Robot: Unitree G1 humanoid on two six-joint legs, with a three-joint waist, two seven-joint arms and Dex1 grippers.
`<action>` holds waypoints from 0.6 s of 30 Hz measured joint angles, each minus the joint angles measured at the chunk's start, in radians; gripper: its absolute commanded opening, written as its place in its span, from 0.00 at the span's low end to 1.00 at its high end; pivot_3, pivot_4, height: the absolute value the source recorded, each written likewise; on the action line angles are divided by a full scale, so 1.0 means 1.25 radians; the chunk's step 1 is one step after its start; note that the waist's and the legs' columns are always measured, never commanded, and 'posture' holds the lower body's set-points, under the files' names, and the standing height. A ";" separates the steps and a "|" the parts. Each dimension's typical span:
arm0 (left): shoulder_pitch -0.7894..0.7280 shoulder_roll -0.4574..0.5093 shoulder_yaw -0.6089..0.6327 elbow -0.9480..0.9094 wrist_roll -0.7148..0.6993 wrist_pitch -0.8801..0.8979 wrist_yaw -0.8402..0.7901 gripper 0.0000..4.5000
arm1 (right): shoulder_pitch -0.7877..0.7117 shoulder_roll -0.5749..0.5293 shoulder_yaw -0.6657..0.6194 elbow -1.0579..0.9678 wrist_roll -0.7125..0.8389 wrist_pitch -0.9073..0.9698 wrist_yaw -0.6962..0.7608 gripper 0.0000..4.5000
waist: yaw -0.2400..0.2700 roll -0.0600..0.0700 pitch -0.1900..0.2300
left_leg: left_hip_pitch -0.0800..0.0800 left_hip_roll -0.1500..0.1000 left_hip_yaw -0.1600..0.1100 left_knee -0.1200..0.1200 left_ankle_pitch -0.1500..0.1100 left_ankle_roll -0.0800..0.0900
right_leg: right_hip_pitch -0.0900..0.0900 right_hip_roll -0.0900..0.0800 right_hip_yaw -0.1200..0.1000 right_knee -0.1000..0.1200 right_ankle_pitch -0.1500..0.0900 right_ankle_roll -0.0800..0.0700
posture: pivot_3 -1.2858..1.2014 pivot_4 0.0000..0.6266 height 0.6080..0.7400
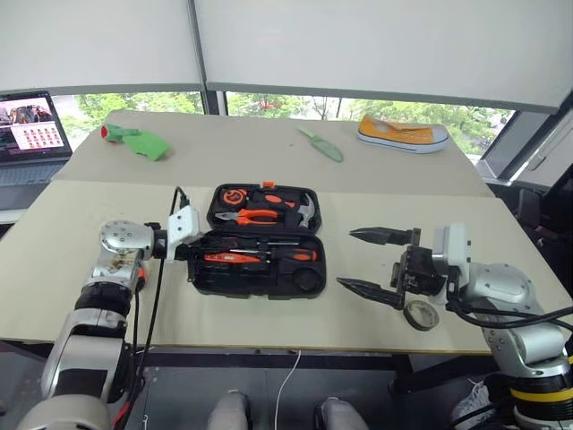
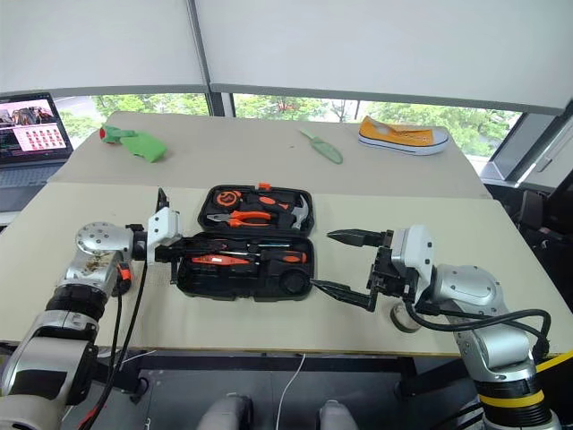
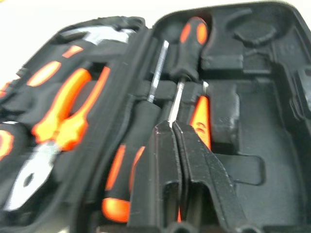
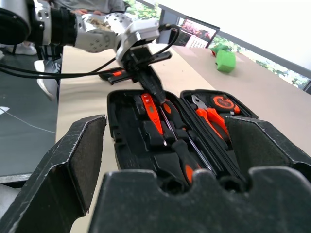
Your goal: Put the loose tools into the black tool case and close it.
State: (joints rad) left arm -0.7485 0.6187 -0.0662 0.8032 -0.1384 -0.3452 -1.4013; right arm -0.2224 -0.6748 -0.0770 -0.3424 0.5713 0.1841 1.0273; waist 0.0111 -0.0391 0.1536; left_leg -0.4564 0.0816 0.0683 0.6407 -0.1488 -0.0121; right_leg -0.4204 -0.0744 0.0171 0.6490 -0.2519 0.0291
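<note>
While poised over the black tool case [image 1: 260, 255]: left gripper [image 3: 176, 127] pinched empty, right gripper [image 1: 369, 262] spread wide, empty.

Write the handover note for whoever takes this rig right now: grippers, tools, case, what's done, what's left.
Left gripper: shut, empty, tips over the near half of the open black tool case.
Right gripper: open, empty, just right of the case.
Done: two long screwdrivers and an orange tool beside them lie in the near half; pliers and tape measure sit in the far half.
Left: the tape roll lies on the table under the right arm; put it in, then close the case.
</note>
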 measured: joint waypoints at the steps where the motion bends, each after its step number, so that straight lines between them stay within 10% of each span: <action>1: 0.007 0.000 -0.002 0.000 0.001 0.000 -0.003 0.01 | 0.001 0.000 -0.002 0.000 0.000 0.000 0.000 1.00 | -0.001 0.000 0.000 | 0.000 0.000 0.000 0.000 0.000 0.000 | 0.000 0.000 0.000 0.000 0.000 0.000 | 0.52 0.24 1.00; 18: 0.050 0.009 -0.013 -0.049 0.025 0.047 0.064 0.01 | 0.030 0.011 -0.012 -0.003 0.000 0.000 -0.024 1.00 | -0.009 0.003 -0.002 | 0.004 0.000 0.000 0.000 0.000 0.000 | 0.003 0.000 0.001 0.001 0.000 -0.001 | 0.52 0.24 1.00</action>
State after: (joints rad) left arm -0.6864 0.6294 -0.0819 0.7414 -0.1068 -0.2865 -1.3208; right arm -0.1848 -0.6612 -0.0926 -0.3464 0.5711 0.1836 0.9971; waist 0.0003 -0.0356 0.1514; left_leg -0.4517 0.0820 0.0683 0.6402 -0.1489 -0.0120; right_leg -0.4171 -0.0739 0.0178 0.6502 -0.2522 0.0281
